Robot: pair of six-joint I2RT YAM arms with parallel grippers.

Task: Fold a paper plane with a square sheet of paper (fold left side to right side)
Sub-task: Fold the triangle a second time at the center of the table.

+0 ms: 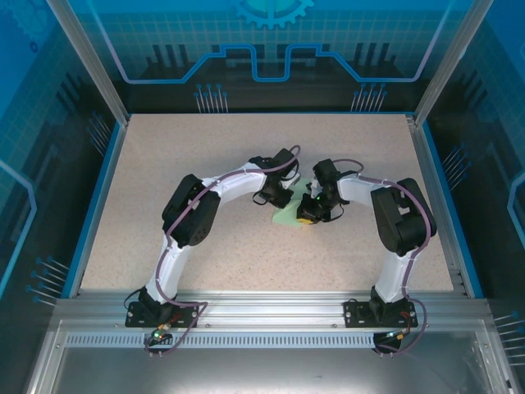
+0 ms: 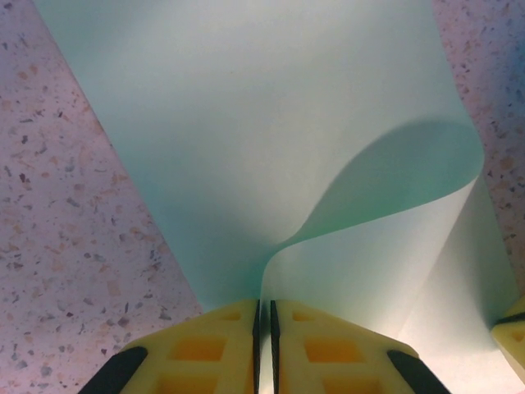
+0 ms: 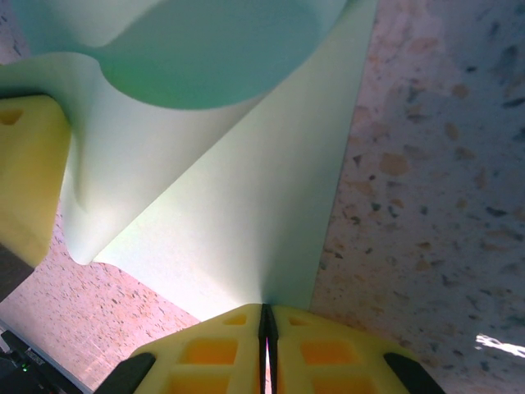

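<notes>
The square sheet of paper (image 1: 289,213), pale mint green, lies at the middle of the table between both arms, partly hidden under them. In the left wrist view the sheet (image 2: 246,123) curls up in a soft loop, and my left gripper (image 2: 264,305) is shut on its raised edge. The right wrist view has the sheet (image 3: 246,213) bowed over itself, with my right gripper (image 3: 267,310) shut on a near edge. The two grippers (image 1: 275,195) (image 1: 312,212) stand close together over the paper. A paper plane is out of view.
The speckled beige table (image 1: 205,148) has a blue rim (image 1: 97,197) and metal frame posts at the back corners. An aluminium rail (image 1: 271,308) carries both arm bases along the near edge. The other arm's yellow finger (image 2: 513,336) (image 3: 29,172) sits close by in each wrist view.
</notes>
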